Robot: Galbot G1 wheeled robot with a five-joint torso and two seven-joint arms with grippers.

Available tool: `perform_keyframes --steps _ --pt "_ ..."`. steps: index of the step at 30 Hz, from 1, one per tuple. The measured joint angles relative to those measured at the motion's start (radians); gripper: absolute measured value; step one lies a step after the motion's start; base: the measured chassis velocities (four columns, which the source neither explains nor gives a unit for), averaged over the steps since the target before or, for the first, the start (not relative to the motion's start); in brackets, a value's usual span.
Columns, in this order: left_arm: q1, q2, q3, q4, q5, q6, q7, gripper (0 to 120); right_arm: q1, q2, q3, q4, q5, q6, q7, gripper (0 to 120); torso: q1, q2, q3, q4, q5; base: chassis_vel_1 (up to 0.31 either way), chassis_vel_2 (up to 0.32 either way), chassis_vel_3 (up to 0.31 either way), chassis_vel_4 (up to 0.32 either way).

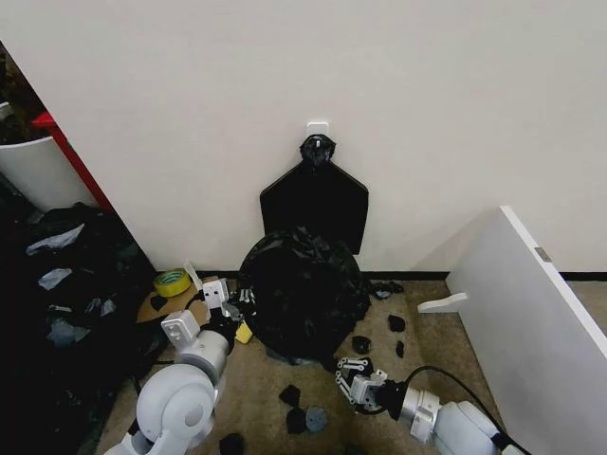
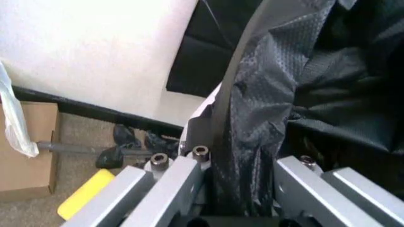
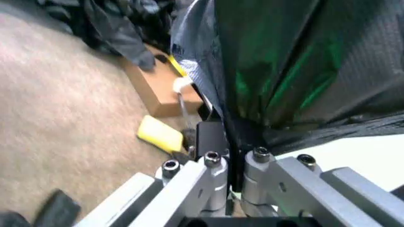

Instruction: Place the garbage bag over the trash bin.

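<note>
The black garbage bag (image 1: 303, 294) lies draped over a round shape on the floor by the wall, and the trash bin beneath it is almost wholly hidden. A cream-white sliver (image 2: 206, 106) that may be its rim shows in the left wrist view. My left gripper (image 1: 230, 308) is at the bag's left edge, its fingers (image 2: 189, 170) closed with bunched bag film (image 2: 252, 142) between them. My right gripper (image 1: 353, 377) sits low at the bag's front right. Its fingers (image 3: 215, 165) are pinched on a thin edge of the bag (image 3: 284, 71).
A yellow tape roll (image 1: 172, 282), a cardboard box (image 1: 180, 308) and a yellow sponge (image 1: 244, 333) lie left of the bag. Black scraps (image 1: 313, 417) dot the carpet in front. A white board (image 1: 531, 322) leans at right. Piled black bags (image 1: 57, 284) and a white tub (image 1: 38, 166) stand at left.
</note>
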Motion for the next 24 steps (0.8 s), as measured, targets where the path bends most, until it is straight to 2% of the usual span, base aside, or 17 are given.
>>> perform_keyframes --steps 5,8,10,12,14,17,18,19,20,24 --pt "0.013 -0.001 0.006 -0.025 -0.004 0.0 0.001 1 0.025 0.022 -0.005 -0.078 -0.087 -0.043 0.127 0 0.0 0.0 0.0 0.0 0.0002 0.0 0.0 0.0 0.0" --pt "0.016 -0.003 0.008 -0.028 -0.004 -0.01 0.004 1 0.036 0.025 -0.015 -0.112 -0.046 -0.052 0.149 0 0.0 0.0 0.0 0.0001 0.0 0.0 0.0 0.0 0.0" --pt "0.016 -0.003 0.008 -0.024 0.001 -0.023 0.009 1 0.034 0.016 -0.031 -0.116 0.062 -0.03 0.118 0 0.0 0.0 0.0 0.0 0.0004 0.0 0.0 0.0 0.0" --pt "0.015 -0.003 0.012 -0.009 0.02 -0.053 0.018 1 0.022 -0.002 -0.046 -0.113 0.223 0.027 0.017 1 0.0 0.0 0.0 0.0 0.0002 0.0 0.0 0.0 0.0" --pt "0.015 -0.003 0.014 -0.005 0.025 -0.06 0.021 1 0.02 -0.007 -0.045 -0.113 0.261 0.046 -0.024 5 0.0 0.0 0.0 -0.0003 0.0003 0.0 0.0 0.0 0.0" --pt "0.012 -0.005 0.03 0.027 0.071 -0.104 0.038 1 0.018 -0.031 -0.018 -0.116 0.442 0.135 -0.29 18 0.0 0.0 0.0 0.0001 0.0004 0.0 0.0 0.0 0.0" --pt "0.012 -0.005 0.031 0.03 0.074 -0.107 0.04 1 0.018 -0.032 -0.016 -0.117 0.453 0.14 -0.306 19 0.0 0.0 0.0 0.0002 0.0003 0.0 0.0 0.0 0.0" --pt "0.009 -0.008 0.041 0.05 0.097 -0.125 0.048 1 0.014 -0.048 0.012 -0.12 0.559 0.165 -0.465 26 0.0 0.0 0.0 0.0 0.0003 0.0 0.0 0.0 0.0" --pt "0.009 -0.008 0.041 0.05 0.097 -0.125 0.048 1 0.014 -0.048 0.012 -0.12 0.559 0.165 -0.465 26 0.0 0.0 0.0 0.0 0.0003 0.0 0.0 0.0 0.0" --pt "0.005 -0.014 0.053 0.083 0.115 -0.146 0.055 1 -0.009 -0.071 0.094 -0.085 0.764 0.167 -0.739 45 0.0 0.0 0.0 -0.0001 0.0003 0.0 0.0 0.0 0.0"
